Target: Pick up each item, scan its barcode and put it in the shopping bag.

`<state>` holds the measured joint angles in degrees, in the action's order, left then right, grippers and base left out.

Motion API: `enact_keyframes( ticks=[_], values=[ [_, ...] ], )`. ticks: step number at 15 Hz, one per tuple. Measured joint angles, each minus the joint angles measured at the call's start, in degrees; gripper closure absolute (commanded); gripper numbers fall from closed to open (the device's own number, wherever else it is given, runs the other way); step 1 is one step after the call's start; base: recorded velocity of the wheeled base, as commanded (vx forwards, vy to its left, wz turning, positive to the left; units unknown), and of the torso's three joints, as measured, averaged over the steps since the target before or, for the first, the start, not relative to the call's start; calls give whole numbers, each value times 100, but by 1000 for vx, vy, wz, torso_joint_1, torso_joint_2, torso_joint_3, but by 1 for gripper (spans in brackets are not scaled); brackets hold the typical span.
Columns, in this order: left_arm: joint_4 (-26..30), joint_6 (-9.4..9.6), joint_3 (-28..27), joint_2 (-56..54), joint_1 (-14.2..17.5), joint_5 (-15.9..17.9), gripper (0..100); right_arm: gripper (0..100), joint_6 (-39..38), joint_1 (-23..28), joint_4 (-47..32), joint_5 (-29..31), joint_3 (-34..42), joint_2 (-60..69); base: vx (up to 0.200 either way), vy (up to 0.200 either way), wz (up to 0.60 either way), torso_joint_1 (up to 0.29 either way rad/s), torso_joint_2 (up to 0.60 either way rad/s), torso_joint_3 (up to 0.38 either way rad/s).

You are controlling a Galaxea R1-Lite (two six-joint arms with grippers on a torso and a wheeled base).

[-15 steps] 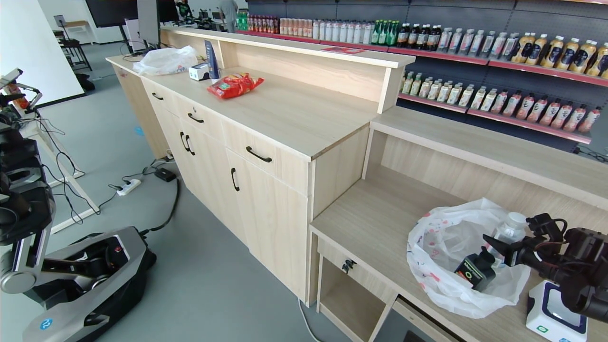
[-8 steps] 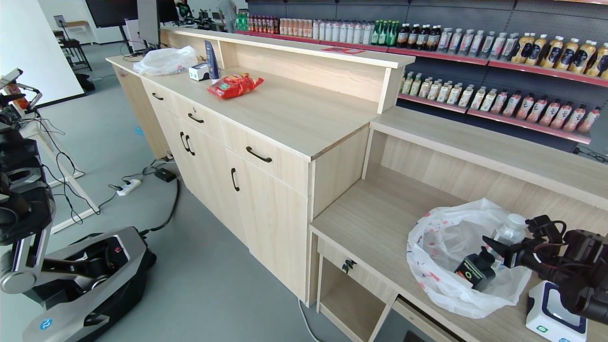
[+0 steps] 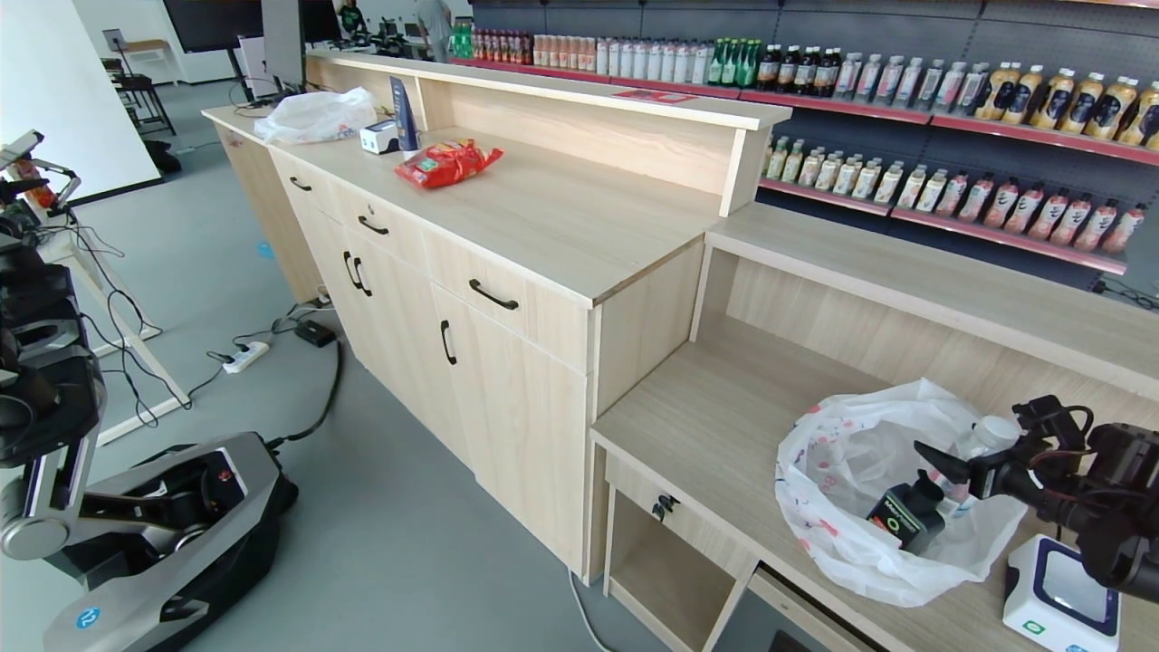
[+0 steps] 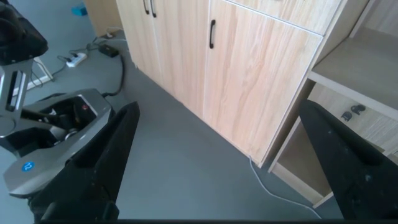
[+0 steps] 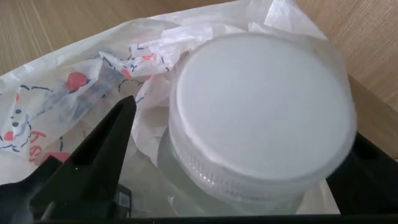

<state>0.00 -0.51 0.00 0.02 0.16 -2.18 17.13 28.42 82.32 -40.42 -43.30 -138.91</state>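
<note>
A white plastic shopping bag (image 3: 842, 444) lies open on the low wooden counter (image 3: 715, 407). A black bottle (image 3: 905, 518) stands inside it. My right gripper (image 3: 964, 455) hangs over the bag's right side, open around a clear bottle with a white cap (image 3: 991, 435). The right wrist view has that white cap (image 5: 261, 118) between the two dark fingers (image 5: 93, 168), with the bag's printed plastic (image 5: 56, 112) beneath. A white barcode scanner (image 3: 1055, 589) sits just right of the bag. My left gripper (image 4: 224, 155) is open, held high over the grey floor by the cabinet doors.
On the tall counter (image 3: 561, 217) at the back left lie a red snack pack (image 3: 448, 163), a second white bag (image 3: 312, 116) and a small scanner (image 3: 380, 136). Drink shelves (image 3: 905, 118) line the rear wall. Cables and a power strip (image 3: 244, 356) cross the floor.
My right gripper has opened and let go of the clear bottle, slightly higher over the bag. The left arm has not moved.
</note>
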Motion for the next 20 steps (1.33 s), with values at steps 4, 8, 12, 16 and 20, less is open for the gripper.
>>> enact_keyframes(
  ticks=[4,8,12,16,20],
  values=[
    [0,2,0,0,0,0,0,0,189,63,-234,-17,397,1100,0,0,0,0,0,0],
    [0,0,0,0,0,0,0,0,844,160,-612,-277,953,2480,0,0,-450,1,-1,2],
    [0,0,0,0,0,0,0,0,435,11,-889,-117,1081,3797,0,0,-600,1,5,2],
    [0,0,0,0,0,0,0,0,-13,-135,-3256,1275,1084,5240,0,0,-600,4,4,0],
    [0,0,0,0,-6,0,0,0,-419,-196,-6214,2538,1114,7032,0,0,-600,4,1,2]
  ],
)
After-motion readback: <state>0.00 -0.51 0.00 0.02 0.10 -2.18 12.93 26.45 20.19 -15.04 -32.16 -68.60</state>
